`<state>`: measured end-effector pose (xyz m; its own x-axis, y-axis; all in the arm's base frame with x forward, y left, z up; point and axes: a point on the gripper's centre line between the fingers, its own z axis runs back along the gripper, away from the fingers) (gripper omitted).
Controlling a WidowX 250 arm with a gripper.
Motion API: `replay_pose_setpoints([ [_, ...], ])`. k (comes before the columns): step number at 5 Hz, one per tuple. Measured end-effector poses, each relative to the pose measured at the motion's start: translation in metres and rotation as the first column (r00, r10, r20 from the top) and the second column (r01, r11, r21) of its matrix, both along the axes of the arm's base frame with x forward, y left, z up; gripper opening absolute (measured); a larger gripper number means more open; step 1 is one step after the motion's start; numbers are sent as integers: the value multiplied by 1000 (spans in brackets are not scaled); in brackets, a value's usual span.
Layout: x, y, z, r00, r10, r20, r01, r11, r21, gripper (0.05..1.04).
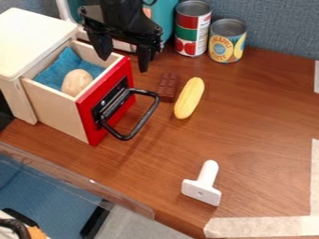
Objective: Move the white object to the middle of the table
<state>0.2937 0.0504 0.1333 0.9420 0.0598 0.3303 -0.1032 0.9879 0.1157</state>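
One white object (200,190), T-shaped, lying on the brown wooden table (249,130) at the lower centre of the frame, right of the midline. Its rounded stem points up and slightly right; its flat crosspiece slants down to the right.

One ear of yellow corn (189,98), near the frame's centre, well apart from the white object, tilted with its upper end to the right. One brown chocolate bar (168,86), just beside the corn on its left.

One wooden box (34,39), upper left, with an open drawer (56,109). The drawer has a red front (87,107) and a black loop handle (144,120); within lie a blue cloth (65,63) and, on it, a rounded beige piece (76,81).

One black gripper (123,59), upper left of centre, hanging near the drawer's far end and the top of its red front, fingers pointing down and spread apart.

Two upright cans at the top of the frame: a red-and-green can (192,28) and, just right of it, a shorter yellow-labelled can (227,41).

One teal item (163,16) behind the arm, possibly a toy appliance, largely hidden.

Pale tape strips (261,226), along the bottom right and right edge.
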Motion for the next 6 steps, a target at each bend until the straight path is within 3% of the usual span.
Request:
replay_pose_setpoints([
  [1,-1,-2,-7,1000,-3,-27,2,1000,-12,998],
  [2,-3,14,0,999,22,-36,-25,996,-85,998],
  [4,-7,54,20,995,101,5,-99,981,-169,998],
  [5,2,62,27,988,147,36,-139,976,-169,999],
  [6,-2,74,21,983,180,37,-175,977,-120,998],
])
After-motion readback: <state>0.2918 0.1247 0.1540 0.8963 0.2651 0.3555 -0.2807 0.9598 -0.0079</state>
